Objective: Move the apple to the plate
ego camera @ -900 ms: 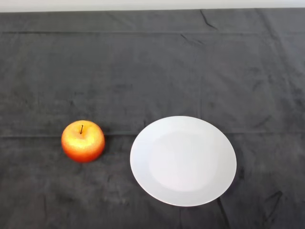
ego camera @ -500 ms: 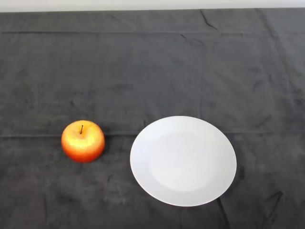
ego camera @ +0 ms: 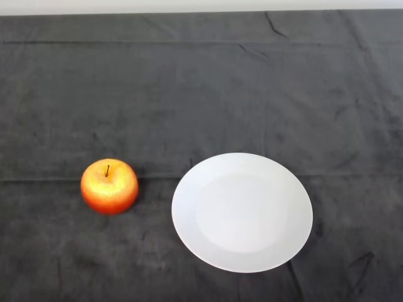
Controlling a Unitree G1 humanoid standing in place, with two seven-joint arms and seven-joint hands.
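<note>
Apple (ego camera: pixel 109 185) sits upright, stem up, on dark cloth (ego camera: pixel 201 82), just left of white plate (ego camera: pixel 189 229) w/ a small gap; plate bare, so move not begun; apple lies nearest the left arm's side; hand unseen.

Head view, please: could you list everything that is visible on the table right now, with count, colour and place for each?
apple: one, red and yellow with a short dark stem pointing up, on the cloth in the lower left part of the view, to the left of the plate and apart from it
plate: one, white, round, nothing on it, on the cloth in the lower middle to right part of the view
cloth: one, dark grey, creased, covering the table across nearly the whole view
pale strip: one, light grey, along the top edge of the view beyond the cloth
robot's own parts: none showing in this view
</note>
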